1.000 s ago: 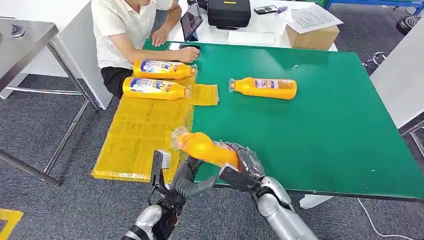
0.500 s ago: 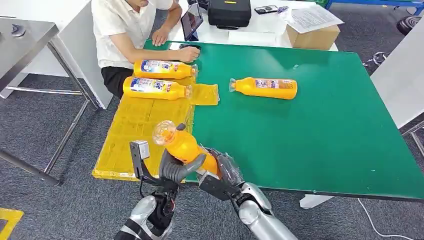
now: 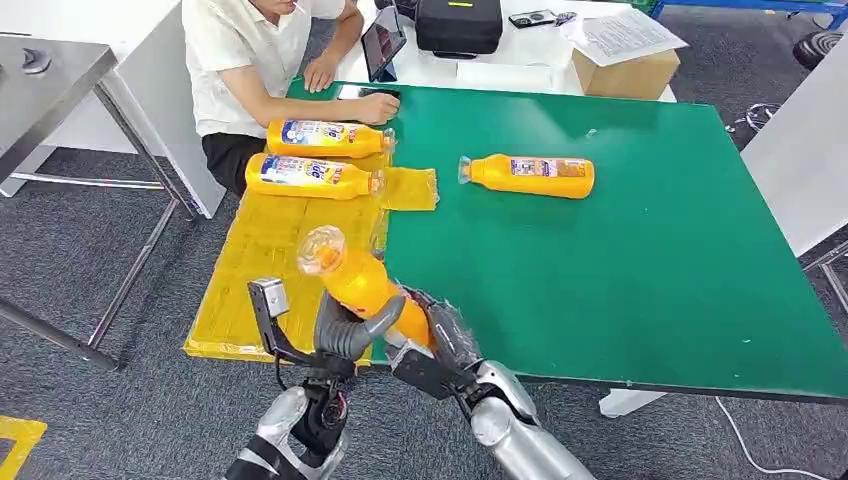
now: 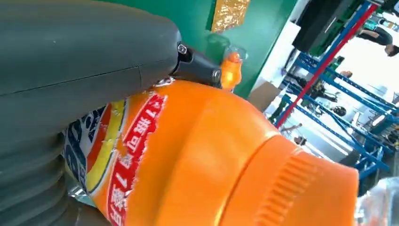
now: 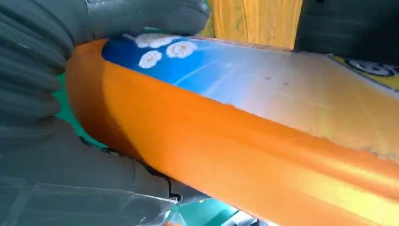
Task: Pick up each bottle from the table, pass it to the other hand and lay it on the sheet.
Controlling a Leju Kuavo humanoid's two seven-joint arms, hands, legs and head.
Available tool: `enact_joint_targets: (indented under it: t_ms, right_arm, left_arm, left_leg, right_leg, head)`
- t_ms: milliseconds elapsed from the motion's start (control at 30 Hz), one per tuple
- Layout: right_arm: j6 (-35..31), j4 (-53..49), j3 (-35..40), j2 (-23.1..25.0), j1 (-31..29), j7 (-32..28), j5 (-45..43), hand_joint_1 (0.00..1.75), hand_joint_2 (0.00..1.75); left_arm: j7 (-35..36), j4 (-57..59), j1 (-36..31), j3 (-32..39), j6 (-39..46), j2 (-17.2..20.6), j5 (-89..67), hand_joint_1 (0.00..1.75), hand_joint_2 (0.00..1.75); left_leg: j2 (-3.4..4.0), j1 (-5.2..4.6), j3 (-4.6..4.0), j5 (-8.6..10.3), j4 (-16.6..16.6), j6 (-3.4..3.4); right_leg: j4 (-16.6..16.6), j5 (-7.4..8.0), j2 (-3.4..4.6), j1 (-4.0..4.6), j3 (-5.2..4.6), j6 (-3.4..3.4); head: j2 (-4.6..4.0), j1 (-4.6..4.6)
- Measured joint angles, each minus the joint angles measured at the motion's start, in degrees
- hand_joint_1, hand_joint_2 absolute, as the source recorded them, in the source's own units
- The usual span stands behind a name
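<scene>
A green-topped counter [image 3: 620, 260] fills the middle of the head view, and a crinkled yellow plastic sheet [image 3: 262, 270] covers its left edge, with one corner lapping onto the green. Two orange plastic detergent bottles with blue-and-white labels lie on their sides at the far end of the sheet, the farther one [image 3: 328, 138] just behind the nearer one [image 3: 312, 176], both with caps pointing right. A third orange bottle [image 3: 530, 175] lies on the bare green surface, well apart from the sheet, its cap pointing left.

At the near edge of the counter, a fourth orange bottle [image 3: 362, 285] is held tilted in the air over the seam between sheet and green, its cap end raised toward the left. The left robot hand [image 3: 345, 335] wraps its grey fingers around the middle of the bottle, and the right robot hand [image 3: 440, 340] grips the base end; both are closed on it.

A person in a white shirt [image 3: 250, 60] sits at the far left corner, one hand resting on the green surface. Behind stands a white table [image 3: 520, 75] carrying a black case [image 3: 458, 25], a cardboard box [image 3: 625, 70] and papers [image 3: 620, 35]. Grey carpet [image 3: 80, 290] lies around, and a grey metal table [image 3: 45, 75] stands to the left.
</scene>
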Motion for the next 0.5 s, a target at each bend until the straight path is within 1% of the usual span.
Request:
enact_joint_targets:
  t_ms: [100,300,500]
  right_arm:
    - [-0.9,-0.7,0.0,0.0,0.1,-0.9,-0.3,0.0,0.0]
    - [-4.8,-3.5,0.1,-0.1,2.1,-8.2,-0.8,0.0,0.0]
    - [-5.2,-5.4,0.5,-0.2,3.1,-8.9,-0.8,0.0,0.0]
  left_arm:
    - [0.0,0.0,-0.2,0.2,-0.9,0.0,0.0,1.75,1.75]
    - [-2.5,-0.9,-1.1,0.5,-1.8,0.7,-0.7,1.75,1.75]
    - [-2.8,-1.0,-1.2,1.0,-1.8,0.9,-0.9,1.75,1.75]
  left_leg:
    - [0.0,0.0,0.0,0.0,0.0,0.0]
    - [0.01,0.0,0.01,0.0,0.0,0.0]
    - [0.07,0.0,0.0,0.0,0.0,0.0]
  right_leg:
    - [0.0,0.0,0.0,0.0,0.0,0.0]
    - [0.0,0.0,0.01,0.0,-0.01,0.0]
    - [0.0,0.0,0.01,0.0,-0.03,0.0]
  head:
    - [0.0,0.0]
    - [0.0,-0.02]
    - [0.0,-0.02]
